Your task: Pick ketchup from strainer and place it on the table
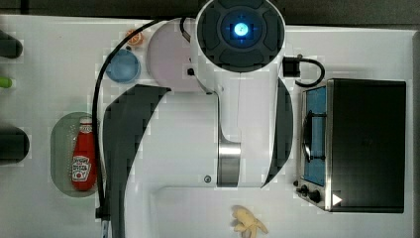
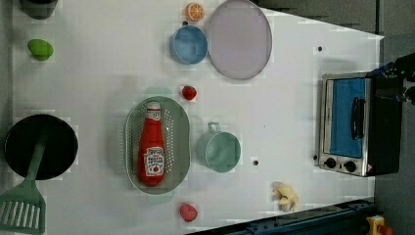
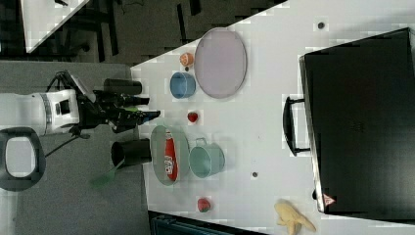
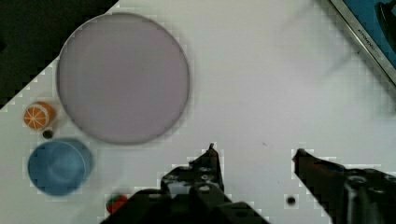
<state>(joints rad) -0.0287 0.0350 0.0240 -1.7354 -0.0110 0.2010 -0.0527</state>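
The ketchup [image 2: 152, 149], a red bottle with a white cap, lies lengthwise in the pale green strainer [image 2: 178, 142] on the white table [image 2: 98, 73]. The top view has the ketchup [image 1: 84, 158] and strainer [image 1: 62, 148] at the top view's left, beside the arm's dark body. My gripper [image 4: 255, 150] is open, with bare table between its fingers. In the wrist view it hangs near the grey-lilac plate and the blue bowl, away from the strainer. In the right view the gripper [image 3: 151, 114] reaches in from the right view's left, high above the table.
A grey-lilac plate [image 2: 240, 39], a blue bowl [image 2: 188, 45] and an orange slice [image 2: 195, 11] sit together. A green cup [image 2: 219, 149] stands next to the strainer, with strawberries [image 2: 189, 92] nearby. A toaster oven [image 2: 352, 125], a banana [image 2: 286, 196] and a black pan [image 2: 41, 147] line the edges.
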